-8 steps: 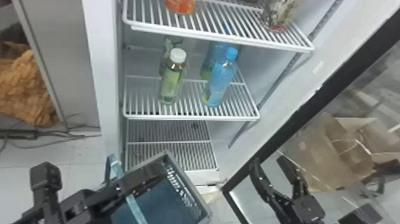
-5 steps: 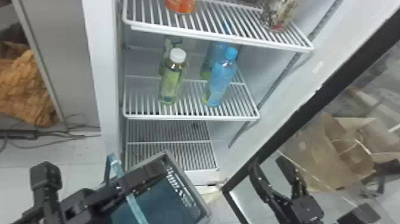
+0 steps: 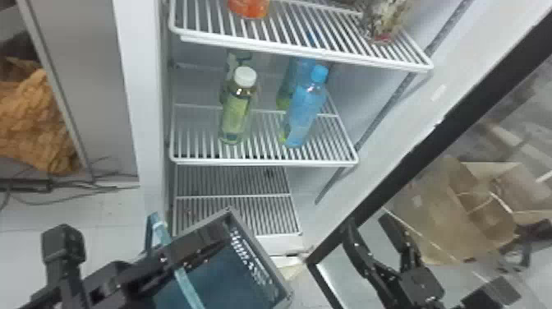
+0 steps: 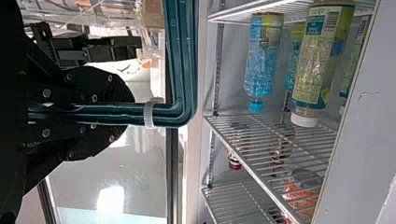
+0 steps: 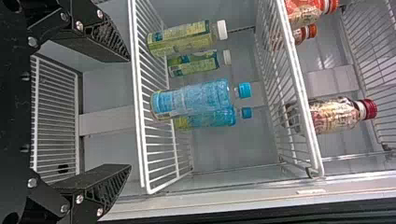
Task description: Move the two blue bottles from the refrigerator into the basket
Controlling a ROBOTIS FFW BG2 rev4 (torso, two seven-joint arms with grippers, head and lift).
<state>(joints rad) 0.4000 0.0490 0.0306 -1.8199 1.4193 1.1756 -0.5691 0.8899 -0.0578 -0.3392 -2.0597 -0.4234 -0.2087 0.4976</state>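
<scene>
In the head view my left gripper (image 3: 168,257) is shut on the teal handle (image 3: 187,287) of the basket (image 3: 266,254), low in front of the refrigerator. The left wrist view has this gripper (image 4: 126,114) around the handle bar (image 4: 163,114). Lower right, my right gripper (image 3: 371,228) stands open below and right of the middle shelf. One blue bottle (image 3: 304,111) stands upright at that shelf's front; the other (image 3: 292,80) is partly hidden behind it. In the right wrist view the open gripper (image 5: 130,114) faces the front blue bottle (image 5: 191,99), apart from it.
Green bottles with white caps, the front one (image 3: 236,115) partly hiding the other, stand left of the blue ones. The upper shelf (image 3: 287,45) overhangs them. At the right is the open refrigerator door's dark frame (image 3: 394,181); a cardboard box (image 3: 476,209) lies beyond.
My right gripper has shifted very slightly to the left in the head view. The left gripper, basket and bottles have kept their places.
</scene>
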